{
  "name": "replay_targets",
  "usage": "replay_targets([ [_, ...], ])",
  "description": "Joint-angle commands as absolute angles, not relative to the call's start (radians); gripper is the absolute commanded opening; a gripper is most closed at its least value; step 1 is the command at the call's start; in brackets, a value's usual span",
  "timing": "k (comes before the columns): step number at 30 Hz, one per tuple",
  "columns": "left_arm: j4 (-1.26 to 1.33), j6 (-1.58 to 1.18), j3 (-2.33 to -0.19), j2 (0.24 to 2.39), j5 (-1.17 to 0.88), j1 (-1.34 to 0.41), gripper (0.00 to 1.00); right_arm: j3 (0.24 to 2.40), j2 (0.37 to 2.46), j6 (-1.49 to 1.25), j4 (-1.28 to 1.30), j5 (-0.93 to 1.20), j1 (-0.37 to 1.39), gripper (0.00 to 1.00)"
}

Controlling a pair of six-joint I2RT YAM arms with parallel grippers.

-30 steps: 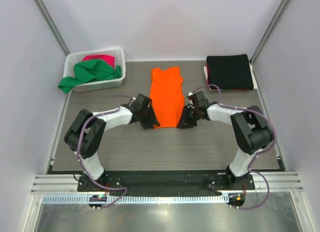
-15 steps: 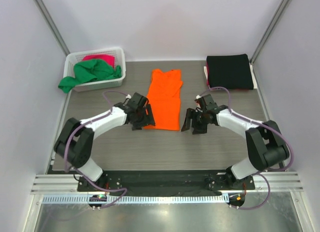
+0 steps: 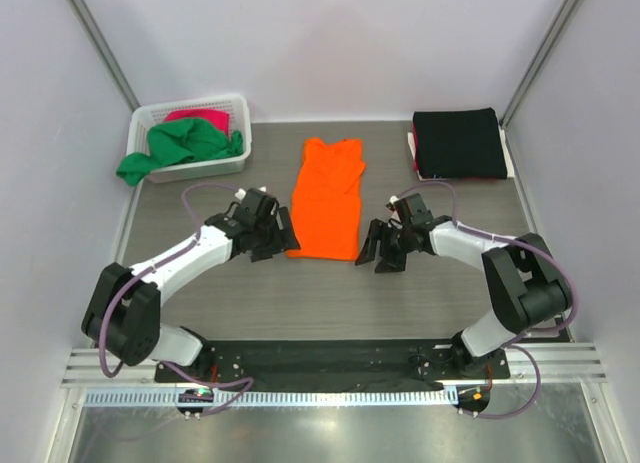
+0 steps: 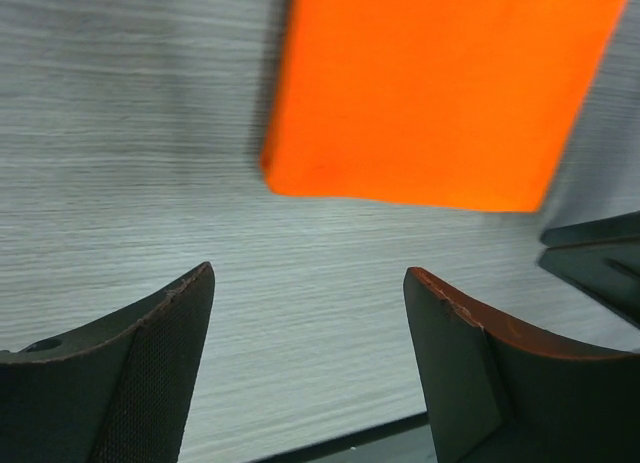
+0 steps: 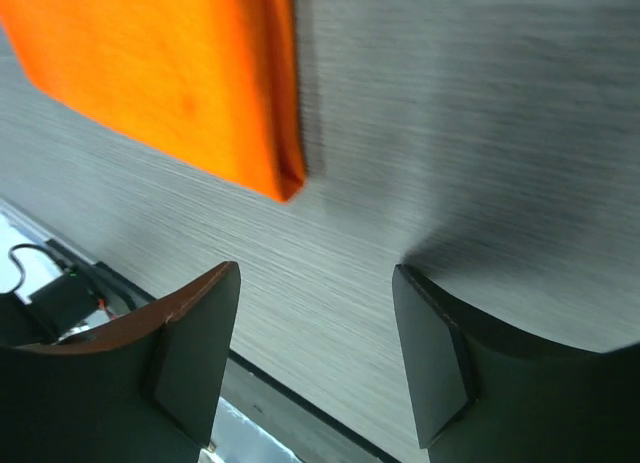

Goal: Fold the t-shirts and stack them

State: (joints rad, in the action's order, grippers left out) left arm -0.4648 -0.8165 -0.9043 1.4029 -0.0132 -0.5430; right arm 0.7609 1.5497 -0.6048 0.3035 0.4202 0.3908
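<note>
Where grey wood-grain table [image 3: 300,293] meets white walls [image 3: 330,43], orange t-shirt [image 3: 328,198] flat.

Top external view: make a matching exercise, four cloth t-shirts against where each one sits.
1. bright orange cloth t-shirt
2. black cloth t-shirt
3. green cloth t-shirt
4. magenta-pink cloth t-shirt

A. spilling over the left rim of the white plastic lattice basket
B. flat on the middle of the grey table
C. folded, far right corner
D. in the basket, behind the green one

Pairs: 1-B, 2-C, 3-A, 4-D
</note>
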Motion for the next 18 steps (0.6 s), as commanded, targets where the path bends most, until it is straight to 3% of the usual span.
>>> replay_targets([
  [1, -0.353, -0.792, -0.865, 1.425, -0.055, -0.519, 0.77, 0.775, 1.62, -0.637, 0.19, 0.453, 0.394, 0.68],
  [4, -0.286, -0.795, -0.825, 1.453, -0.077, -0.511, 0.75, 0.787, 1.675, -0.644, 0.16, 0.454, 0.402, 0.64],
  [6, -0.253, -0.81, -0.799, 1.48, -0.094, -0.506, 0.73, 0.788, 1.695, -0.646, 0.15, 0.454, 0.402, 0.54],
  [13, -0.117, -0.857, -0.739, 1.563, -0.118, -0.497, 0.66, 0.784, 1.743, -0.647, 0.121, 0.453, 0.402, 0.35],
  [18, -0.081, -0.87, -0.721, 1.58, -0.112, -0.486, 0.62, 0.782, 1.759, -0.643, 0.12, 0.449, 0.403, 0.29],
])
